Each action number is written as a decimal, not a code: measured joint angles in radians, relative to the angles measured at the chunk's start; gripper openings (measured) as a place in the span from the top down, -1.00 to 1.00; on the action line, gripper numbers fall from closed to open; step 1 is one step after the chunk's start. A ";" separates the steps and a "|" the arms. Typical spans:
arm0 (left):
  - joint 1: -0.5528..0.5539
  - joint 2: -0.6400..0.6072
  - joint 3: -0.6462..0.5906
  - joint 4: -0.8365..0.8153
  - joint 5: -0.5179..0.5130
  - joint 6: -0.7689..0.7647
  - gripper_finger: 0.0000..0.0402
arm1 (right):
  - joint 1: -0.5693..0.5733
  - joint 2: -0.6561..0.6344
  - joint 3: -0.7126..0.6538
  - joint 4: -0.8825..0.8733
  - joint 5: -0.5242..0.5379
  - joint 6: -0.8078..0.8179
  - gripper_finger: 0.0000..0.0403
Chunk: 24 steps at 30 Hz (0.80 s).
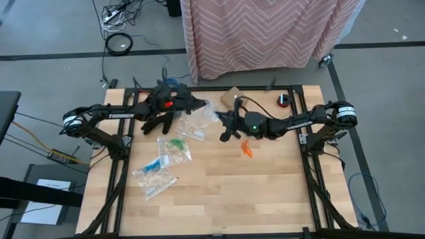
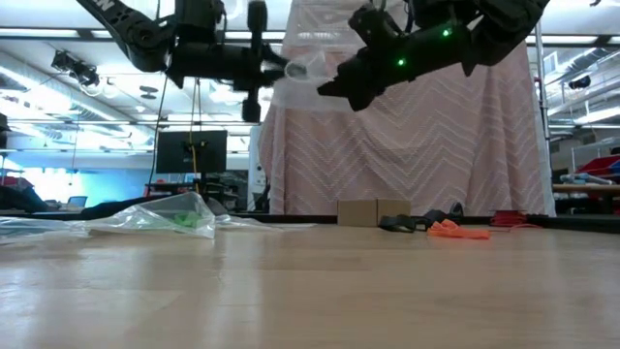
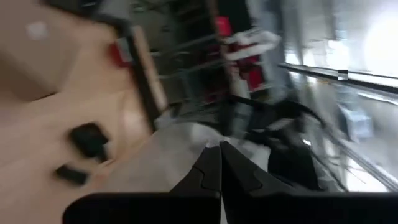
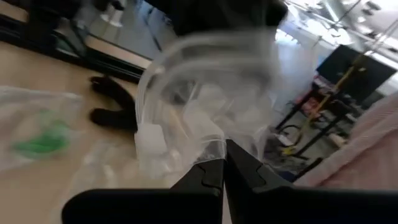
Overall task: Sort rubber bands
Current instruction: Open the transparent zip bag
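Gripping one raised clear bag point(image 1: 199, 118): both end effectors clenched | orange rubber bands point(image 1: 246, 149) beneath right end effector point(image 1: 224, 123)

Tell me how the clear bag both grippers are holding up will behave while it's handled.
Probably floppy: the clear bag crumples and sags between the left gripper and right gripper, both shut on it. Likely very light, since it hangs well above the table. Its glossy film looks slippery, so it might slide from a pinch.
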<state>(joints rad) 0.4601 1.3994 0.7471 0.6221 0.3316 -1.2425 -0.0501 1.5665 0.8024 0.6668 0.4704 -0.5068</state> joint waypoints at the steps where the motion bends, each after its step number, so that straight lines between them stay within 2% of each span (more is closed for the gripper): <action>1: -0.004 0.000 0.000 -0.033 -0.007 0.002 0.99 | 0.010 0.000 0.000 -0.004 0.000 0.017 1.00; 4: -0.017 0.000 -0.002 -0.097 -0.015 0.003 0.99 | 0.034 0.000 0.000 -0.046 0.001 0.089 1.00; 10: -0.042 0.000 -0.094 -0.055 -0.027 -0.072 0.99 | 0.067 0.000 0.000 -0.128 0.001 0.283 1.00; 13: -0.062 0.000 -0.181 0.065 -0.072 -0.152 0.99 | 0.088 0.000 0.000 -0.166 0.002 0.390 1.00; 18: -0.100 0.000 -0.361 0.368 -0.202 -0.281 1.00 | 0.138 0.000 0.000 -0.205 0.003 0.505 1.00; 24: -0.187 0.000 -0.487 0.615 -0.362 -0.314 0.99 | 0.175 0.000 0.000 -0.216 0.004 0.625 1.00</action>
<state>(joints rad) 0.2726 1.3994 0.2601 1.2370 -0.0301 -1.5562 0.1248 1.5665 0.8024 0.4506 0.4748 0.1182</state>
